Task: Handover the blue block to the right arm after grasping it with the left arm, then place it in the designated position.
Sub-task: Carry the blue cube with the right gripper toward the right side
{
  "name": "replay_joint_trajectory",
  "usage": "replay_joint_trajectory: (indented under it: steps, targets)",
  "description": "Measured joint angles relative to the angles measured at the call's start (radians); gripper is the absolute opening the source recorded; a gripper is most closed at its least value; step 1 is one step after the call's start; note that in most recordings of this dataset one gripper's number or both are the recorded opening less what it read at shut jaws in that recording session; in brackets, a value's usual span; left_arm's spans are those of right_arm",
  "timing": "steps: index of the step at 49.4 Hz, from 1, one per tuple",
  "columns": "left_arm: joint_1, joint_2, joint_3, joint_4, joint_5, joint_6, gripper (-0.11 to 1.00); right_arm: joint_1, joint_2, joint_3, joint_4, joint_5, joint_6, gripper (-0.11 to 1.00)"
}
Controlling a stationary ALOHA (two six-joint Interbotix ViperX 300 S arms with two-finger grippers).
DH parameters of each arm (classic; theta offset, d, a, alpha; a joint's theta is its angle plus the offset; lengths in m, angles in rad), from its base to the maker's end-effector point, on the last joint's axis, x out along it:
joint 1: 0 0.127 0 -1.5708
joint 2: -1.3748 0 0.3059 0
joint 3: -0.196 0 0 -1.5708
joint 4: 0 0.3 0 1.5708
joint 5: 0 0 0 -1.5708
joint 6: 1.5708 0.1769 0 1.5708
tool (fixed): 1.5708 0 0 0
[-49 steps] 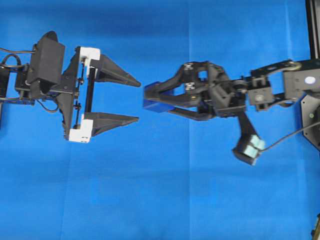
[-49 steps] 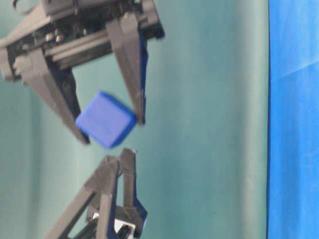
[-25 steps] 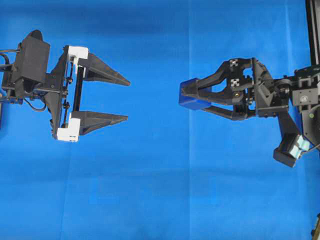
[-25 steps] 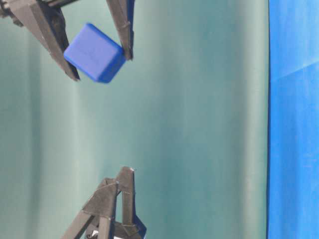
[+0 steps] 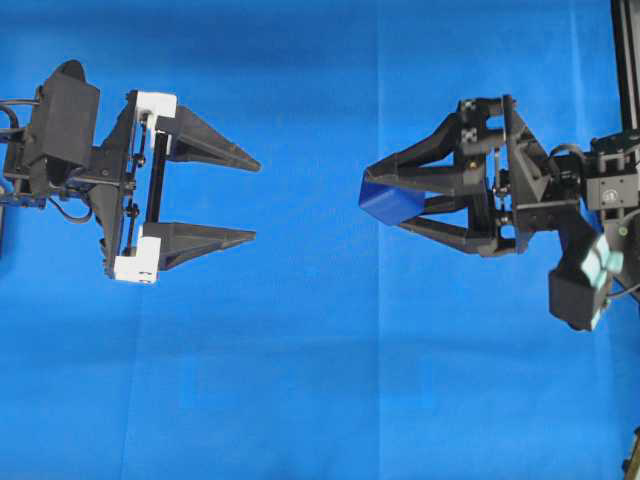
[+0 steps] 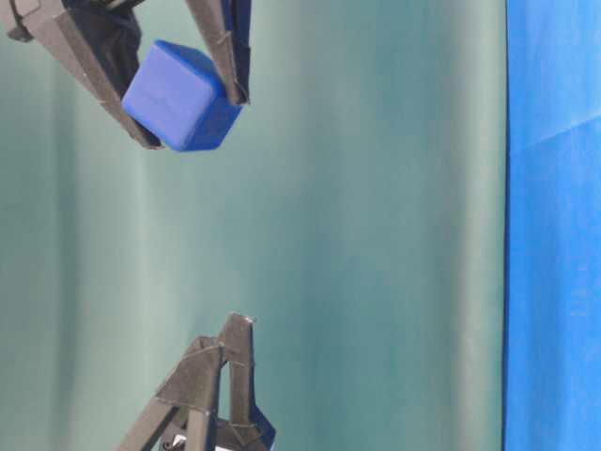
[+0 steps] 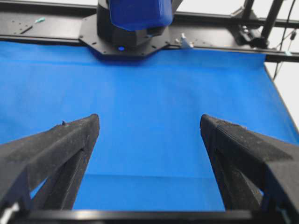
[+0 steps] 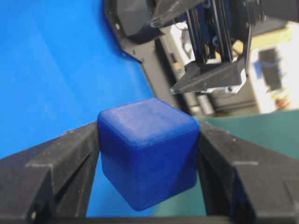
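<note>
The blue block [image 5: 392, 203] hangs in the air, pinched between the all-black fingers of my right gripper [image 5: 385, 203], which is shut on it above the right half of the cloth. Up close the block [image 8: 147, 154] sits tilted between both pads. In the table-level view it [image 6: 180, 96] shows at the top left, held in the right gripper [image 6: 192, 120]. My left gripper [image 5: 255, 200], with white brackets, stands open and holds nothing, a wide gap to the left of the block. Its fingers [image 7: 74, 140] spread over bare cloth.
Bright blue cloth [image 5: 320, 380] covers the table. A black frame rail [image 5: 625, 50] runs along the right edge. The right arm's base [image 7: 121, 42] stands at the far side of the cloth. A teal backdrop [image 6: 376, 235] fills the table-level view.
The right gripper has carried the block away to the right and rolled its wrist. The left gripper drew back to the left, still open, and then held still.
</note>
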State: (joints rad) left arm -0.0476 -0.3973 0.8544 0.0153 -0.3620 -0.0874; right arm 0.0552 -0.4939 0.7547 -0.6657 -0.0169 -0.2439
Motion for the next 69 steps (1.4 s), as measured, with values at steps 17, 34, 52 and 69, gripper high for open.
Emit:
replay_joint_trajectory:
  steps: [17, 34, 52, 69]
  targets:
    - [0.0, 0.0, -0.002, 0.0, 0.0, 0.008, 0.93, 0.002, -0.003, 0.0, 0.017, 0.0, 0.454, 0.52]
    - [0.0, 0.0, 0.0, 0.0, 0.002, 0.009, 0.93, 0.006, -0.049, -0.002, 0.017, 0.008, 0.87, 0.52]
    - [0.0, 0.0, 0.0, 0.0, 0.0, 0.011, 0.93, 0.009, -0.069, 0.0, 0.017, 0.114, 0.968, 0.52]
    - [0.0, 0.0, -0.002, 0.0, 0.002, 0.009, 0.93, 0.015, -0.069, 0.0, 0.018, 0.123, 0.968, 0.52]
